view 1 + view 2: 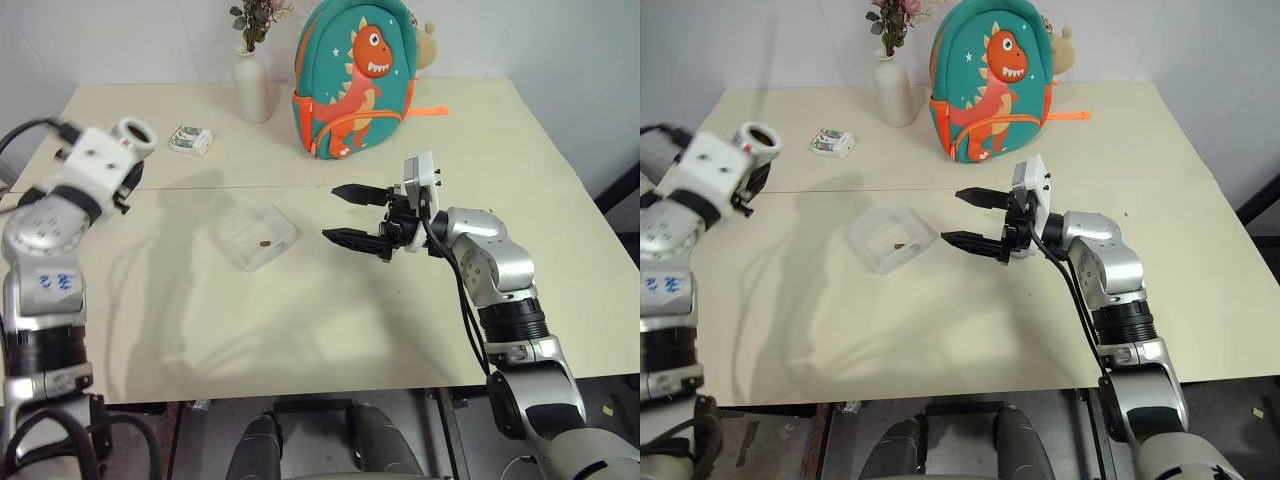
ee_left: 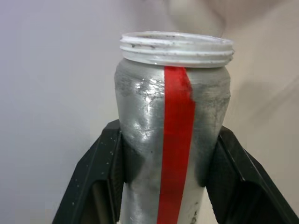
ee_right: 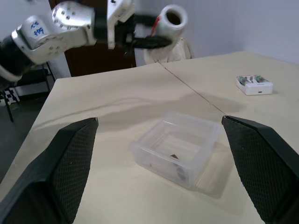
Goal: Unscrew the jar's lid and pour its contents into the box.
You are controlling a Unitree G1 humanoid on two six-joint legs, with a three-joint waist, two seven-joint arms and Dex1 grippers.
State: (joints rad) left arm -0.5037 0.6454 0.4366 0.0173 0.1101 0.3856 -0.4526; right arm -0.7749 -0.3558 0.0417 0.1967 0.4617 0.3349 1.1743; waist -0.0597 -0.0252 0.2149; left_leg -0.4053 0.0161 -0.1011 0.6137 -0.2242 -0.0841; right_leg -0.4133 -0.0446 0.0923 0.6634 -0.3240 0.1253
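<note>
My left gripper (image 2: pixel 168 133) is shut on the jar (image 2: pixel 173 126), a silvery cylinder with a red stripe, held up in the air at the left of the table (image 1: pixel 133 135). Its threaded mouth is bare and turned toward the table's middle. The lid is out of view. The clear box (image 1: pixel 255 233) rests on the table between the arms, with one small brown bit of the contents (image 1: pixel 265 243) inside. What is inside the jar is hidden. My right gripper (image 1: pixel 330 212) hovers just right of the box, fingers wide open and pointing at it, holding nothing.
A teal dinosaur backpack (image 1: pixel 355 80) and a white flower vase (image 1: pixel 252 85) stand at the table's back. A small white-and-green packet (image 1: pixel 190 140) lies behind the box at the left. The cream table (image 1: pixel 300 330) stretches to its front edge below the box.
</note>
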